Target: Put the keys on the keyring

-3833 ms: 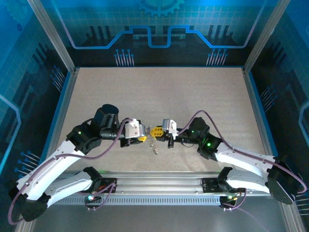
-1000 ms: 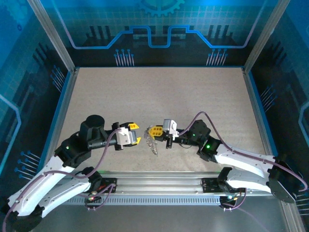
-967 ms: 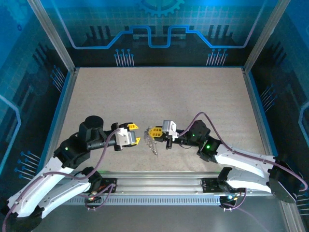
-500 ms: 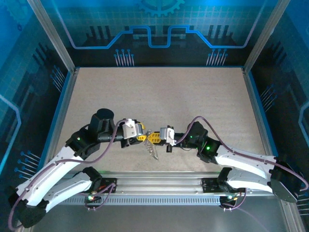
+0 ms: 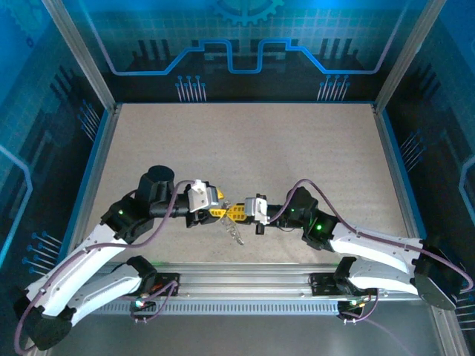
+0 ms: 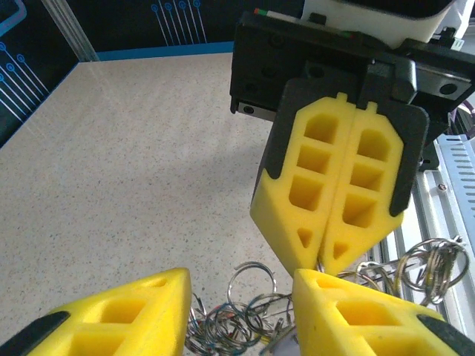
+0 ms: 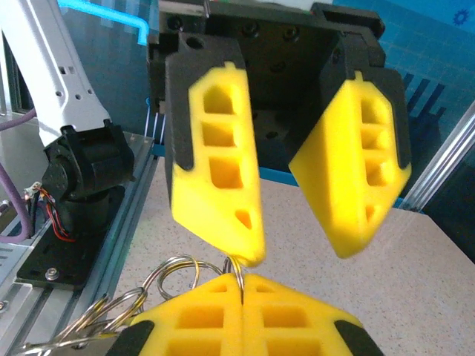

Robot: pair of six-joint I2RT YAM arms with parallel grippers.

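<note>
Right gripper is clamped on the keyring; my left gripper, jaws apart, should close gently on loops at six o'clock.

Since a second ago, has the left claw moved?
Yes. In the top view the left claw has shifted right, away from the table's blue left edge, and now sits close to the right claw.
</note>
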